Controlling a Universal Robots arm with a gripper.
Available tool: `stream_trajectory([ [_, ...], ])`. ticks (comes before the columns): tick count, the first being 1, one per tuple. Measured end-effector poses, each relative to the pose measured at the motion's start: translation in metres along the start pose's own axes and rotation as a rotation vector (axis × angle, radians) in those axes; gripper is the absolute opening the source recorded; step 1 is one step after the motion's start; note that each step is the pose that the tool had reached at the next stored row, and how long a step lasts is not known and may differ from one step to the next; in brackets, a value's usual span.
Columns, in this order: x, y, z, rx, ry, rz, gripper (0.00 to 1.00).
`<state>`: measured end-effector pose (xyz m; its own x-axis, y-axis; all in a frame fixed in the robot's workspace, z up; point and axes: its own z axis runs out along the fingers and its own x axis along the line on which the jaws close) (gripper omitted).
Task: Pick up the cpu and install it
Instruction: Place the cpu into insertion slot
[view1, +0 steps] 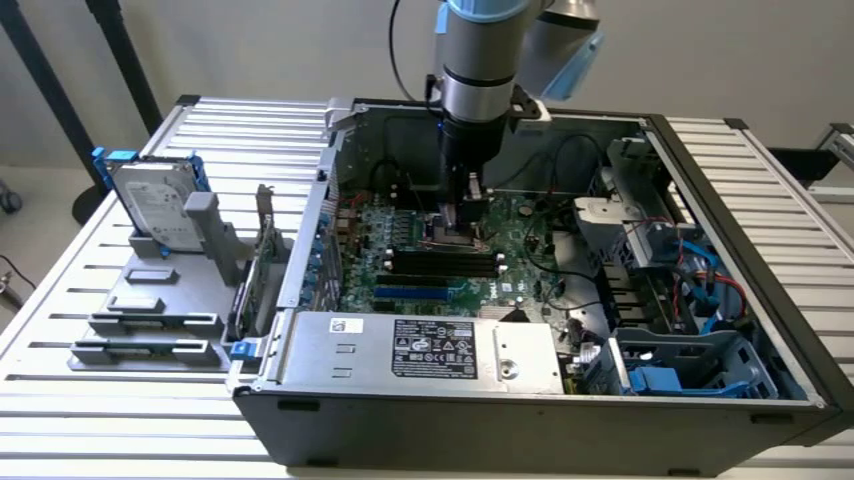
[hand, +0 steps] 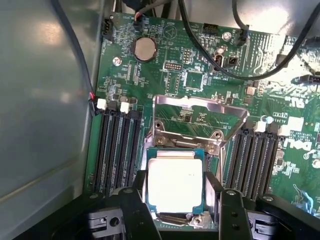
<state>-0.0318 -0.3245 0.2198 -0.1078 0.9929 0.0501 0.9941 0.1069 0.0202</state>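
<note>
— Where's the cpu?
— Deep in the open computer case, low over the motherboard, just left of the raised load plate.
— Is it held?
— Yes. The gripper has its jaws set wide, pressed on two opposite edges of the chip. Whether it's seated, I can't tell.

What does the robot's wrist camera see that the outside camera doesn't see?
Wrist view: the cpu up close at its socket, held between the fingers of the gripper, with the metal flap lifted, and a round coin battery. Exterior view: the whole computer case, the hard drive standing outside it, and the silver box with a black label. Both: the green motherboard and the black memory slots.
</note>
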Motion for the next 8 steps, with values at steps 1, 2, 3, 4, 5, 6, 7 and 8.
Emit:
stream_trajectory([
  [1, 0.0, -0.0003, 0.0009, -0.0006, -0.0004, 0.011, 0.55],
  [2, 0.0, -0.0005, 0.0016, -0.001, -0.0009, 0.022, 0.55],
  [3, 0.0, -0.0008, 0.0021, -0.0016, -0.0011, 0.033, 0.55],
  [4, 0.0, -0.0013, 0.0024, -0.002, -0.0013, 0.042, 0.55],
  [5, 0.0, -0.0019, 0.0027, -0.0023, -0.0016, 0.049, 0.55],
  [6, 0.0001, -0.0028, 0.003, -0.0026, -0.0017, 0.055, 0.55],
  [7, 0.0002, -0.0037, 0.0032, -0.0029, -0.0018, 0.06, 0.55],
  [8, 0.0003, -0.0046, 0.0034, -0.0031, -0.0018, 0.065, 0.55],
])
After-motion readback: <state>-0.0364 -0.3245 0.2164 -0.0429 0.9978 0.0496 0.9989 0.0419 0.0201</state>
